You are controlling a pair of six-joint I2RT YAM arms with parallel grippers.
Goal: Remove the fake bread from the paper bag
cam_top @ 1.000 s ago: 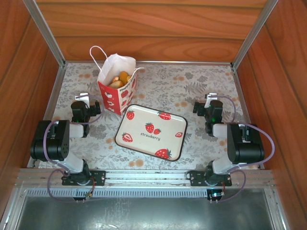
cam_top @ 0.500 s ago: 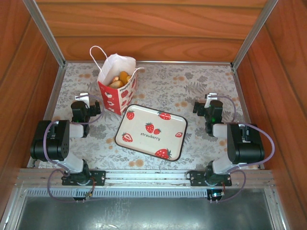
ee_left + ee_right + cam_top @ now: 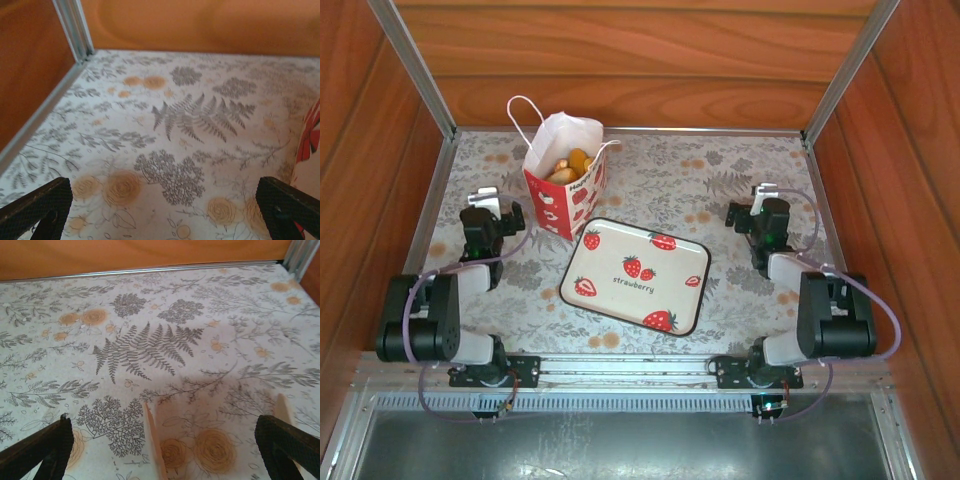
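Floral surface [image 3: 720, 170]: paper bag [image 3: 560, 205] is stood mouth-up just right of the released left hand [image 3: 490, 218], exposing fake bread [image 3: 568, 165]; right hand [image 3: 760, 215] is likewise released.

One paper bag [image 3: 552, 205] is standing on one table [image 3: 740, 170]; at least two pieces of fake bread [image 3: 570, 165] are showing in its mouth, the rest being too hidden to count; one strawberry tray [image 3: 635, 275] is lying flat; two arms are carrying two grippers, the left gripper [image 3: 488, 214] and the right gripper [image 3: 762, 214].
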